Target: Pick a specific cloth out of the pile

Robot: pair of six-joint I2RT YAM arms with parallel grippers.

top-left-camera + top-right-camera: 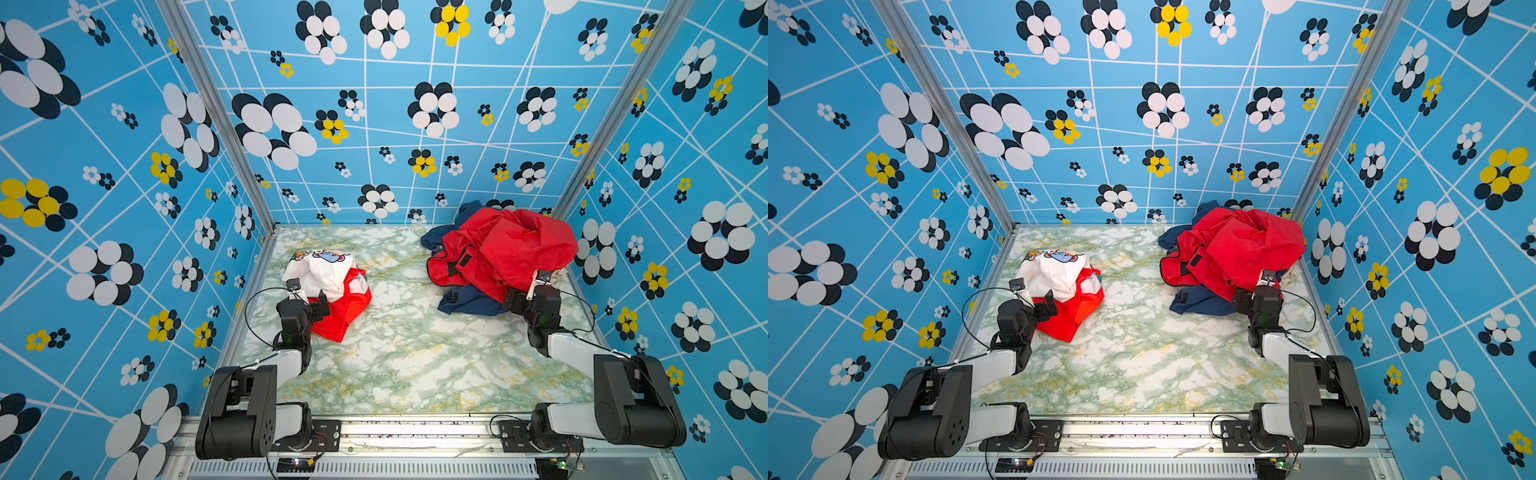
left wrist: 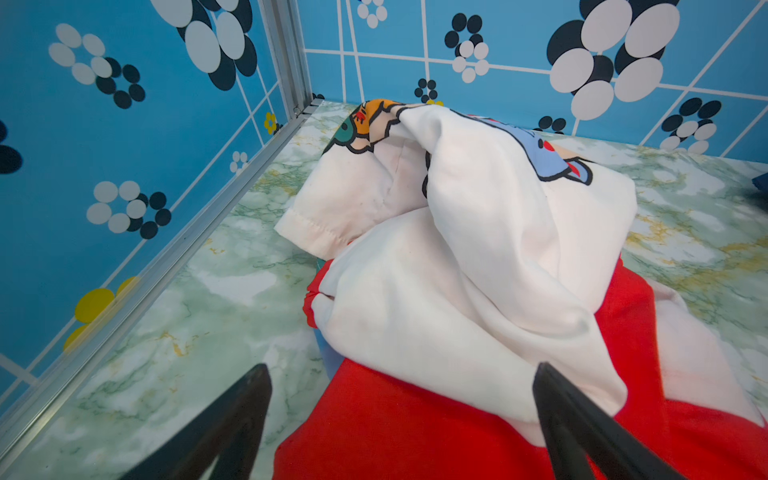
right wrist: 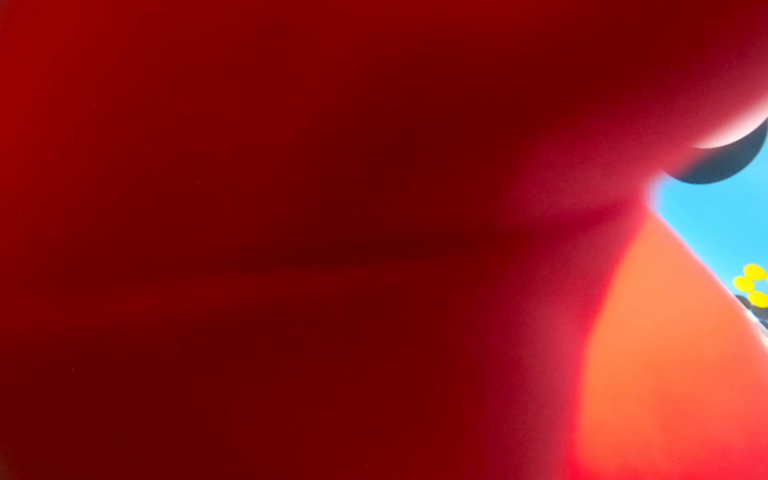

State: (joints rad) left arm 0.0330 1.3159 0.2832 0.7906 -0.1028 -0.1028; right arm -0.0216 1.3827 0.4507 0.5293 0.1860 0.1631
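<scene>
In both top views the cloth [image 1: 328,282] [image 1: 1059,278] lies bunched on the table [image 1: 395,353] at about 10 o'clock from its middle. It is well apart from the pile [image 1: 507,245], which sits at about 2 o'clock against the far corner.

The left gripper [image 1: 308,293] is at the cloth's 7 o'clock edge. Its jaws are spread wide and grip nothing. In the left wrist view the gripper [image 2: 401,368] has one finger over bare table and the other over the cloth [image 2: 457,257].

The right gripper [image 1: 527,287] is pressed into the pile's 5 o'clock edge with its jaws wide apart. Its wrist view is filled by blurred red fabric [image 3: 291,208], so I cannot tell whether any cloth lies between them.

The cloth looks like a light, soft, matte knit. It is limp, so it should sag and trail when lifted, and it should slip little between the pads. Nothing about it seems fragile.

A single layer would likely pull out of the jaws. The thick white fold just ahead of the jaws looks the best hold. The stitched hem [image 2: 307,232] is the second choice, and the flat red panel [image 2: 415,428] offers the least bulk
</scene>
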